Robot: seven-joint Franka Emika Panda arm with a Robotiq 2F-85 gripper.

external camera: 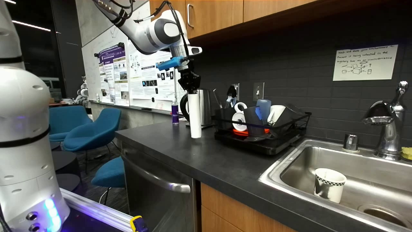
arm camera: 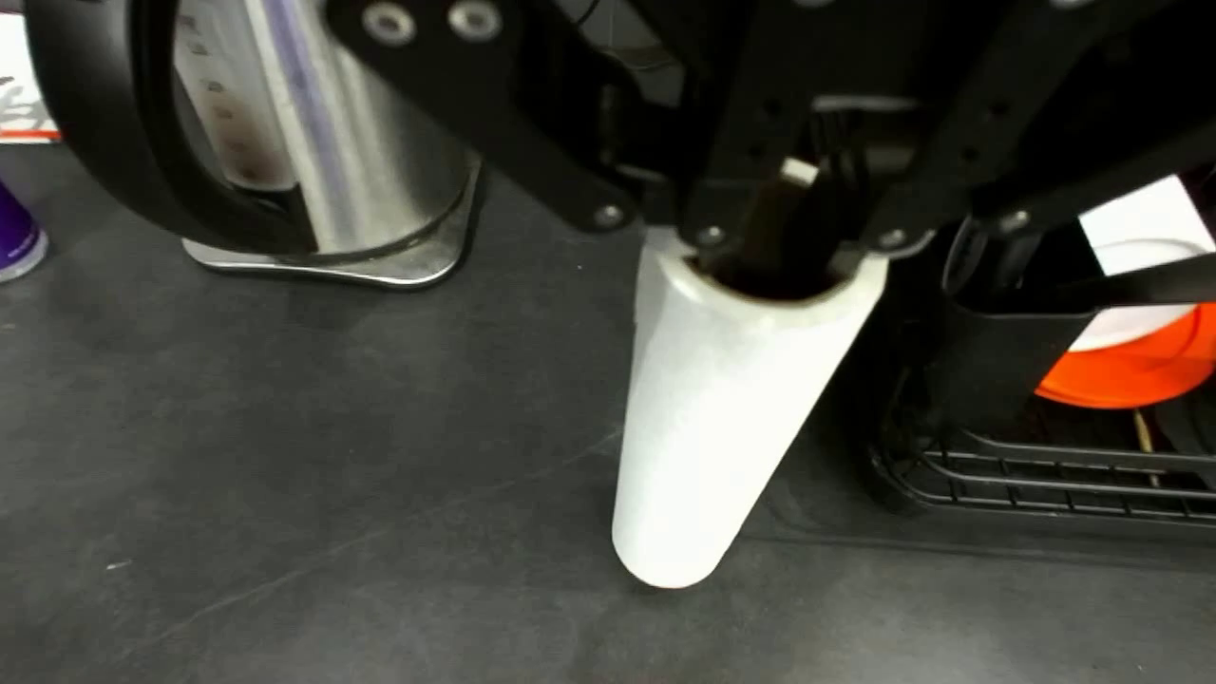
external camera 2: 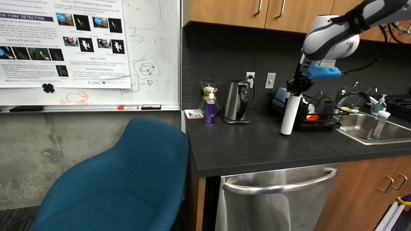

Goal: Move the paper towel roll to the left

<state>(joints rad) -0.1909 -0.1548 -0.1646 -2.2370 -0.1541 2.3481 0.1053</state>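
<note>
The paper towel roll [external camera: 194, 116] is a slim white hollow cylinder beside the dish rack. In an exterior view the roll [external camera 2: 291, 115] leans, its top tilted to the right. I cannot tell whether its base touches the counter. My gripper [external camera: 193, 91] is straight above it, at its top end; the gripper [external camera 2: 295, 93] also shows there in an exterior view. In the wrist view the gripper [arm camera: 781, 258] has its fingers apart, with the tips reaching into the hollow core of the roll [arm camera: 712, 427]. The fingertips are mostly hidden inside the core.
The steel kettle [external camera 2: 236, 102] with black handle stands left of the roll, with a purple bottle [external camera 2: 210, 110] beyond it. The black dish rack [external camera: 267, 138] is close on the right. A sink [external camera: 273, 175] with a white cup [external camera: 330, 185] lies farther right. The counter [external camera 2: 240, 147] has a front edge.
</note>
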